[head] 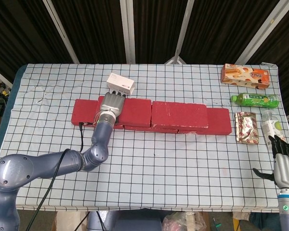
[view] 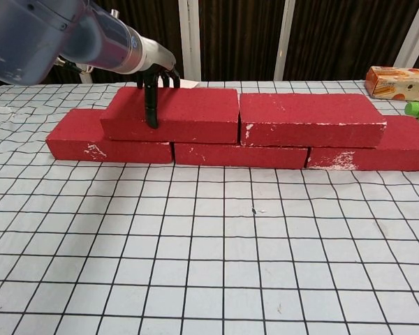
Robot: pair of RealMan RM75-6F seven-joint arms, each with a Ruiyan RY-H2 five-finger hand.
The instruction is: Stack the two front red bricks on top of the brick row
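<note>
At the table's near right edge, the right hand (head: 283,163) hangs idle, fingers apart, holding nothing. Further back, three red bricks form the brick row (view: 241,154), with two more stacked on top. The left hand (head: 112,103) grips the left upper brick (view: 188,114); it should release gently, keeping it snug against the right upper brick (view: 311,118).

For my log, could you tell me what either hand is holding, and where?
The left hand grips the upper-left red rectangular brick across its left part; the right hand holds nothing.
</note>
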